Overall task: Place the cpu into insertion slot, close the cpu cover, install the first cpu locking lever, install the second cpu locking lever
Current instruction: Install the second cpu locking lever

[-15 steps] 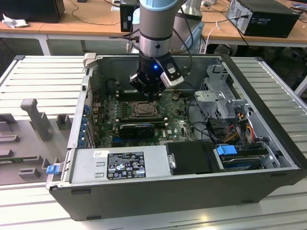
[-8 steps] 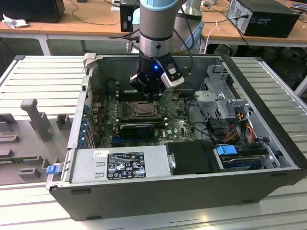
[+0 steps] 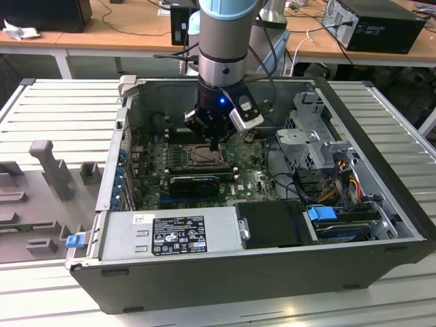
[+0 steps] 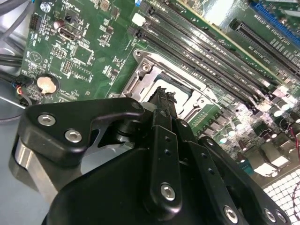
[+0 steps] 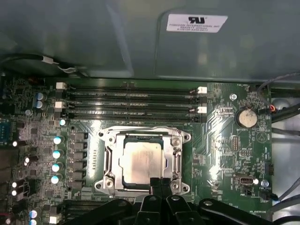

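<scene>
The computer case lies open, and my gripper point(image 3: 215, 142) hangs over the insertion slot point(image 3: 199, 157) on the green board. In the first wrist view the cpu point(image 5: 142, 161) lies flat in the insertion slot point(image 5: 104, 183), pale face up. The cpu cover point(image 5: 140, 135) lies down around it as a metal frame. My gripper point(image 5: 161, 182) is shut, its two fingertips pressed together at the frame's edge nearest the camera, with nothing seen between them. In the second wrist view the fingertips point(image 4: 161, 99) sit over the slot's rim point(image 4: 145, 63).
Long memory slots point(image 5: 131, 101) run beside the socket, and a coin battery point(image 5: 247, 118) lies on the board. A black ridged card point(image 3: 194, 184) lies in front of the socket, then the power supply point(image 3: 170, 235). A drive cage point(image 3: 310, 136) and cables point(image 3: 340, 177) crowd the exterior view's right.
</scene>
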